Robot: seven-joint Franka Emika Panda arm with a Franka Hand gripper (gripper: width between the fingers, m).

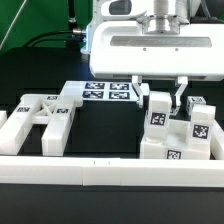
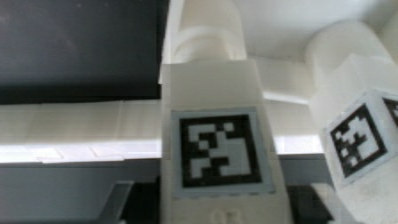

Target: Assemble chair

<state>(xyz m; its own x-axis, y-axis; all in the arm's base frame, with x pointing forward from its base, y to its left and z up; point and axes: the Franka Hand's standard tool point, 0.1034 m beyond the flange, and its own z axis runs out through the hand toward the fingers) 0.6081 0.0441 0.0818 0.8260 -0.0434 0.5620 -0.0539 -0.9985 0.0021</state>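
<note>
The arm comes down from above, wrist tilted and its broad white housing level, so the gripper (image 1: 160, 97) points down at a slant over the seat block (image 1: 172, 152). Its two fingers straddle the top of an upright post (image 1: 158, 113), a tagged chair part standing on the seat block. In the wrist view the post (image 2: 217, 120) fills the gap between the dark fingers (image 2: 135, 203), so the gripper (image 2: 217, 205) appears clenched on it, though blur hides the exact contact. A second tagged piece (image 1: 199, 120) stands just beside the post on the same block. The X-braced side frame (image 1: 42, 118) lies flat, well apart from the seat block; the marker board (image 1: 108, 93) lies behind the block and the border rail (image 1: 110, 178) in front.
</note>
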